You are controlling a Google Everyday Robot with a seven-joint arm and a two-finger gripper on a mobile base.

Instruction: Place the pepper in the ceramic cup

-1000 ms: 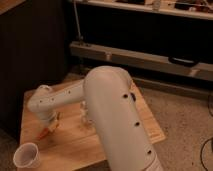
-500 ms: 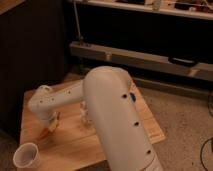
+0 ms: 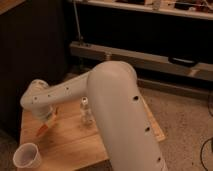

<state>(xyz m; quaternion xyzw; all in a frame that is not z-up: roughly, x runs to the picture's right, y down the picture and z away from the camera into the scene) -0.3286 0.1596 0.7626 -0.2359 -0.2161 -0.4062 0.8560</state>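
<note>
The gripper [image 3: 47, 121] is low over the surface [image 3: 75, 140], pinching the pepper [image 3: 42, 131]; next, lift and carry it to the cup [image 3: 27, 156].

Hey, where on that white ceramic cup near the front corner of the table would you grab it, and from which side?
Probably by the rim wall, from straight above. The ceramic cup stands upright with its mouth open upward near the wooden table's front left corner, so one finger could go inside and one outside. The gripper, shut on the pepper, sits behind it over the table.
</note>
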